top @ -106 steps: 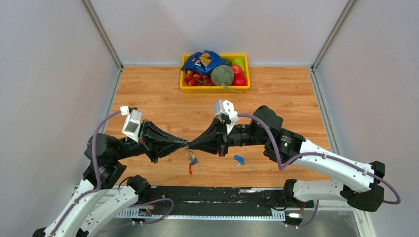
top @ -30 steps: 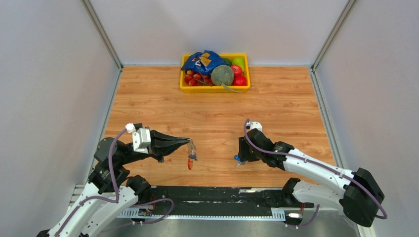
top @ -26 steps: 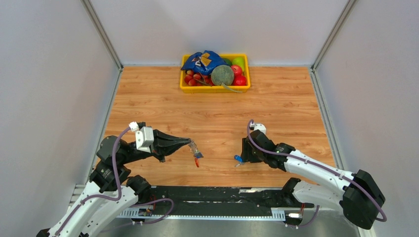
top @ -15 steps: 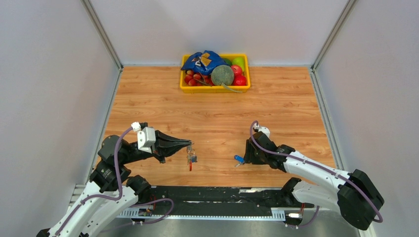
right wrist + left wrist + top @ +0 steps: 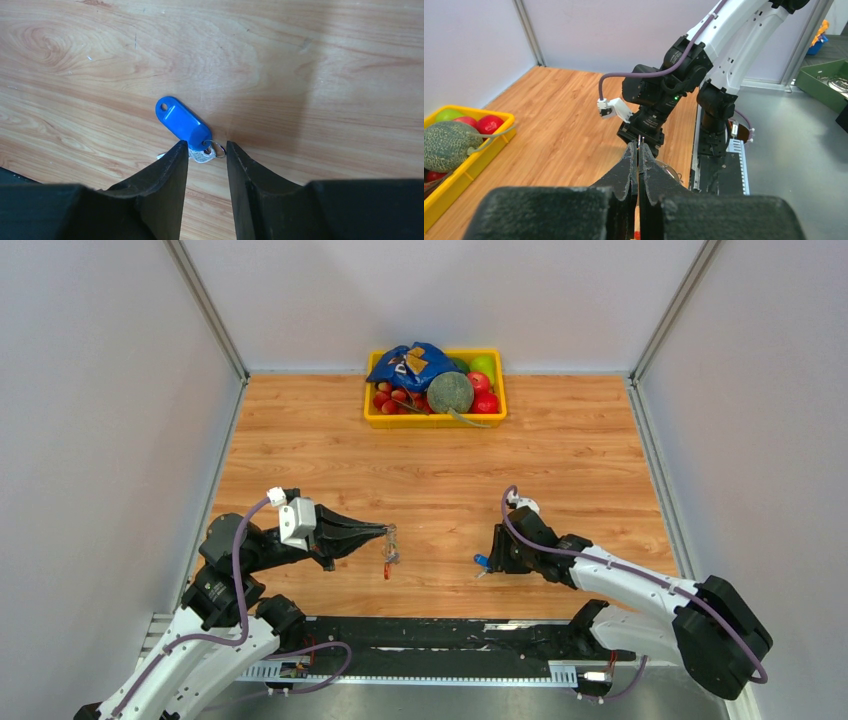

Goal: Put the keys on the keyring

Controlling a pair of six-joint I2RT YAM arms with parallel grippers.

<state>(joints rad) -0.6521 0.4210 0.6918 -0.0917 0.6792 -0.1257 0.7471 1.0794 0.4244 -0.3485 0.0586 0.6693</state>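
My left gripper (image 5: 384, 531) is shut on the keyring (image 5: 388, 554), a small bunch with a red clip that hangs from its tips above the table. In the left wrist view the fingers (image 5: 630, 165) pinch a thin metal strip (image 5: 639, 139). One key with a blue head (image 5: 182, 121) and a silver blade (image 5: 201, 155) lies flat on the wood, also seen from above (image 5: 481, 562). My right gripper (image 5: 205, 146) is open, low over it, with its tips either side of the key's small ring. A second key cannot be made out.
A yellow tray (image 5: 435, 422) with a melon, red and green fruit and a blue bag stands at the back centre. It also shows in the left wrist view (image 5: 471, 162). Grey walls close in both sides. The black base rail runs along the near edge.
The grippers were together at mid-table; the right one has since dropped to the blue key. In the last second the keyring swung under the left gripper, and the right gripper shifted slightly.
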